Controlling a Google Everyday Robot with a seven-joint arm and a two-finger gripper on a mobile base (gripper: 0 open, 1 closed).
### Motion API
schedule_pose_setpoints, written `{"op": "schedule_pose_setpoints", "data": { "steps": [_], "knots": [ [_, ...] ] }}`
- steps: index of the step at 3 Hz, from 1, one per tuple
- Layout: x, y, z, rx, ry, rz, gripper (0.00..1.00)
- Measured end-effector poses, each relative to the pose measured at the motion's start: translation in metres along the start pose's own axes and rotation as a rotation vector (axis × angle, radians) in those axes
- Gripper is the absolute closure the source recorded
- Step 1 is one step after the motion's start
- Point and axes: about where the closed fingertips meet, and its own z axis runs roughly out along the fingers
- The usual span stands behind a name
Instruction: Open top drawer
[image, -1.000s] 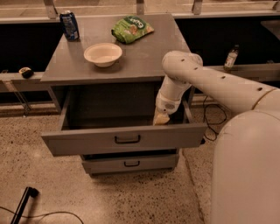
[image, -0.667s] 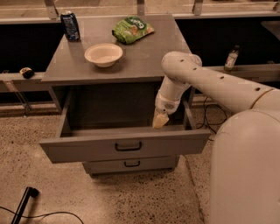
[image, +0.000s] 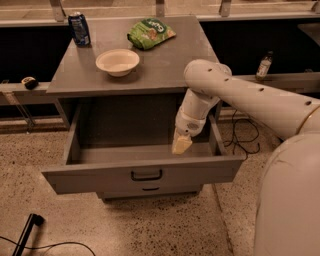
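blue soda can (image: 79, 29) back-left on cabinet top (image: 170, 70) | white bowl (image: 117, 62) mid-left | green snack bag (image: 150, 33) back-centre | small bottle (image: 264, 65) on right ledge (image: 290, 80)

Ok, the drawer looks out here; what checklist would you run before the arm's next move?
1. top drawer pulled out, box exposed: ok.
2. gripper inside the box, just behind the drawer front, right of the handle: ok.
3. Whether the gripper grips the front: cannot tell.
4. bowl, can and green bag back from the cabinet top's front edge: ok.
5. lower drawer shut: ok.
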Motion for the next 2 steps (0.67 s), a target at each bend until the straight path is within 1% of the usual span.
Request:
{"op": "schedule_pose_setpoints", "data": {
  "steps": [1, 2],
  "knots": [
    [-0.003, 0.022, -0.009, -0.005, -0.003, -0.006, 1.00],
    [-0.006, 0.033, -0.022, 0.012, 0.004, -0.021, 1.00]
  ]
}}
